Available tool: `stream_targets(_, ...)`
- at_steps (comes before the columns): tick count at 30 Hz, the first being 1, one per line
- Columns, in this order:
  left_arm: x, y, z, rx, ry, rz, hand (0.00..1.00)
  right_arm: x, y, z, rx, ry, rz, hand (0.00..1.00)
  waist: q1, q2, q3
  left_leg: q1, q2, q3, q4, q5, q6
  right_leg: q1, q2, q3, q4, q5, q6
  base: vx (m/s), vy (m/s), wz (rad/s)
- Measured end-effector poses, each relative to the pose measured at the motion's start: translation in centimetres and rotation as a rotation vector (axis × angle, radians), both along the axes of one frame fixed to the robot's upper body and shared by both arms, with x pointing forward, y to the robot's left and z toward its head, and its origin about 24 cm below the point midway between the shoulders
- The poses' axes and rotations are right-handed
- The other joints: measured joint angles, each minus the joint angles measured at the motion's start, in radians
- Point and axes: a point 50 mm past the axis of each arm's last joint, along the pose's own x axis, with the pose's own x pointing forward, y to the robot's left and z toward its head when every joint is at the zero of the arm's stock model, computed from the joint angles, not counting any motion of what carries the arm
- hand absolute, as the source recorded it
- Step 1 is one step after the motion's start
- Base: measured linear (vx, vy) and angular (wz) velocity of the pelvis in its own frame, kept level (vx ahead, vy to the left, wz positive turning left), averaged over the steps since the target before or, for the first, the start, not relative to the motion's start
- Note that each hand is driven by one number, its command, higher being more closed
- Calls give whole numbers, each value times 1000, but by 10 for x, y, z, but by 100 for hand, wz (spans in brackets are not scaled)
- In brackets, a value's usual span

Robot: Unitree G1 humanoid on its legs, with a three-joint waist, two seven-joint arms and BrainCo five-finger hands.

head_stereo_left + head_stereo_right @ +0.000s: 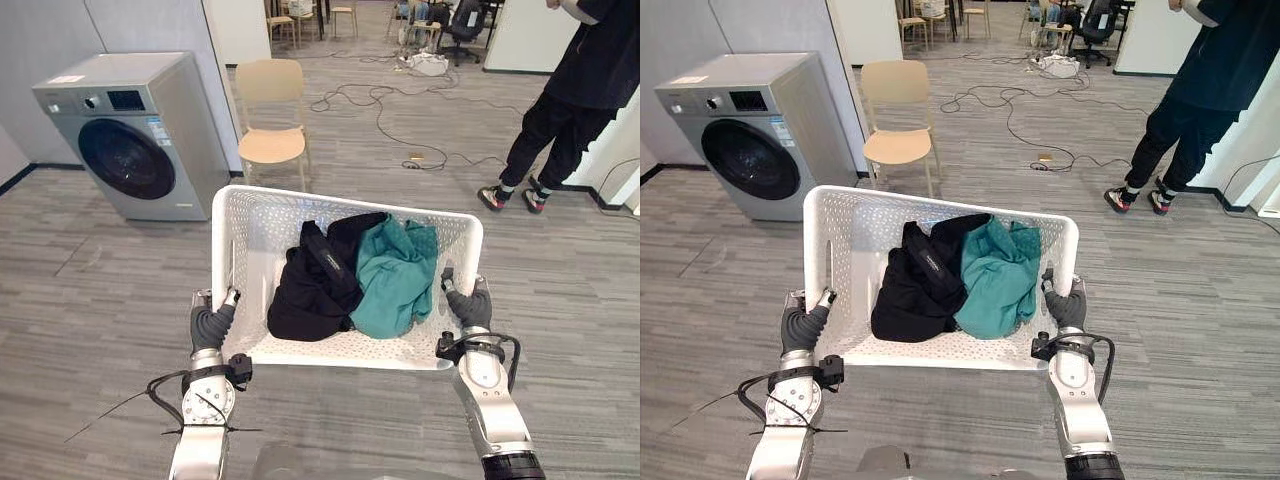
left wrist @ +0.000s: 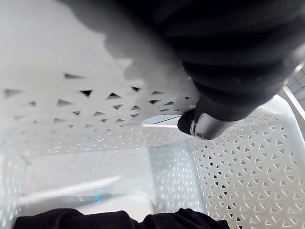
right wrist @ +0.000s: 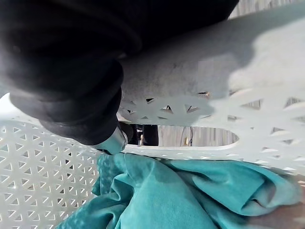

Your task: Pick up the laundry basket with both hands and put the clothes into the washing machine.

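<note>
**A:** Where's the load right now?

**B:** In the white perforated plastic laundry basket (image 1: 250,235), carried in front of the robot and, I'd judge, off the floor. A crumpled black garment (image 1: 310,285) fills its seven-o'clock side. A teal cloth garment (image 1: 395,275) is pressed against it towards three o'clock.

**A:** And the grip?

**B:** The left hand (image 1: 212,322) clasps the short end at nine o'clock, with its thumb hooked over the rim. The right hand (image 1: 470,305) clamps the opposite end at three o'clock. Each wrist view shows a fingertip at a handle slot.

**A:** What could go wrong?

**B:** The grey front-loading washing machine (image 1: 130,130) stands at ten o'clock, and its round dark door (image 1: 126,158) looks closed. With both hands occupied, neither is free to open it, so the basket probably has to be set down first. If one end drops, the teal garment, which is heaped near the rim, could slide out.

**A:** Any obstacles?

**B:** A pale wooden chair (image 1: 270,110) at twelve o'clock sits just beside the machine, so a swinging basket corner could clip it. The black floor cables (image 1: 380,100) at one o'clock and the person in dark clothes (image 1: 570,90) at two o'clock are well apart. They matter only if the walk drifts right.
</note>
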Motion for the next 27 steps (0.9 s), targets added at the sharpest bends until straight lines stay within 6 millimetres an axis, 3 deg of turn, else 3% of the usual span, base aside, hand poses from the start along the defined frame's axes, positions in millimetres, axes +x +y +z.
stream_targets(1,-1,-1,-1,0,7,-5,100,-2,-1,-2,-1,8,-5,100,-2,11,-5,13,-13,2,-105,98,-4,14,-1,17,1,-27,42,267,195,-49)
stream_targets(2,-1,0,-6,9,29,-10,100,-7,0,-8,15,33,-15,100,-3,-1,-13,23,-26,16,-100,111,5,28,-14,28,2,-42,59,262,198,-36)
stream_targets(3,-2,0,-8,10,38,-11,100,-11,0,-11,18,43,-19,100,-10,-12,-15,32,-37,17,-101,110,6,34,-26,30,3,-43,63,234,192,-5)
stream_targets(5,-3,0,-9,27,50,-34,100,-19,0,-18,35,70,-37,100,-31,-59,-22,59,-91,30,-129,104,17,48,-81,38,3,-65,96,183,177,10)
stream_targets(9,-6,2,-11,29,63,-27,100,-22,2,-20,44,81,-33,100,-23,-71,-28,102,-131,49,-176,104,18,67,-118,61,-16,-66,98,78,120,-9)
stream_targets(12,-7,3,-11,37,66,-29,100,-22,2,-20,41,82,-27,100,-22,-77,-32,123,-151,50,-224,119,40,69,-134,63,-41,-76,114,-1,16,0)
stream_targets(13,-8,1,-15,37,104,-73,100,-34,-1,-39,51,156,-51,100,-32,-99,-62,240,-185,51,-519,277,61,69,-141,56,-88,-45,129,0,0,0)
stream_targets(23,-8,1,-14,37,100,-72,100,-34,-2,-47,70,174,-50,100,-31,-95,-60,179,-175,92,-519,282,60,-4,-142,76,-87,-33,133,-3,5,-7)
stream_targets(27,-4,3,-11,29,80,-62,100,-24,-4,-49,89,177,-55,100,-34,-91,-48,140,-175,106,-488,282,67,-24,-147,79,-92,-18,139,27,6,-6)
